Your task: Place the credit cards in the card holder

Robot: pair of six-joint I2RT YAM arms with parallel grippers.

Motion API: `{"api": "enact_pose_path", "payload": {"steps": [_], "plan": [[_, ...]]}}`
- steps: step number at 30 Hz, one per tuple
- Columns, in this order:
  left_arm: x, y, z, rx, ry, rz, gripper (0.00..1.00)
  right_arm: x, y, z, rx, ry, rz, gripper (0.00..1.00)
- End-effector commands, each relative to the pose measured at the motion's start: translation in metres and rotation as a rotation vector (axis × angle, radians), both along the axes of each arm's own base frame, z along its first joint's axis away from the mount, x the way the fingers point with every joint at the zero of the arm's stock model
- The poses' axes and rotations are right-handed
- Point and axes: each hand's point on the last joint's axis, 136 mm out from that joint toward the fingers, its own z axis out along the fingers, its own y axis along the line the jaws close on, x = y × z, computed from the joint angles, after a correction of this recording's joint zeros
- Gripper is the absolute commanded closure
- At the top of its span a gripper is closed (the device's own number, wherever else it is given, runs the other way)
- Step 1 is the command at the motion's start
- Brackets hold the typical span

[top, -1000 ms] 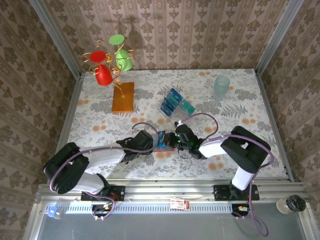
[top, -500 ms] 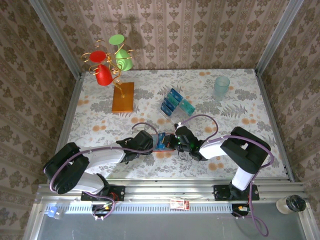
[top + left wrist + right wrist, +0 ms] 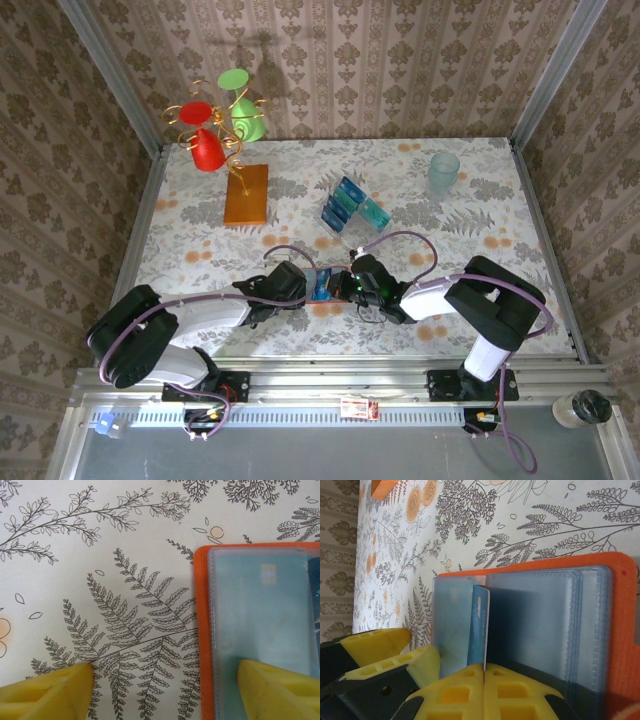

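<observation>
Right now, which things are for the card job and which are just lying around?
For the job: card holder, blue card pinched in the right tool, spare credit cards, open left tool.
Just lying about: cup tree on its orange-brown board, clear cup.

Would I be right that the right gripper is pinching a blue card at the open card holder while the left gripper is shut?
Not quite: the left gripper is open, as the left wrist view shows; the rest holds.

Card holder [image 3: 621, 630] seems matt orange felt with glossy plastic pockets [image 3: 540, 625].
</observation>
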Motion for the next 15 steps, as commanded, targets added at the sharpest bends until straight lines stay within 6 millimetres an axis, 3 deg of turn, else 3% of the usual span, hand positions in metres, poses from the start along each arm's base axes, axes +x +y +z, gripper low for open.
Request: {"api": "enact_pose_path", "payload": {"steps": [1, 15], "plan": [[-0.0084, 0.0119, -0.0119, 0.043, 0.029, 0.013, 0.23, -0.0128, -0.0134, -0.0222, -0.084, 0.063, -0.013, 1.0], [-0.0087, 0.0112, -0.0137, 0.042, 0.033, 0.011, 0.23, -0.0133, -0.0038, -0.0313, -0.09, 0.102, 0.013, 1.0]]}}
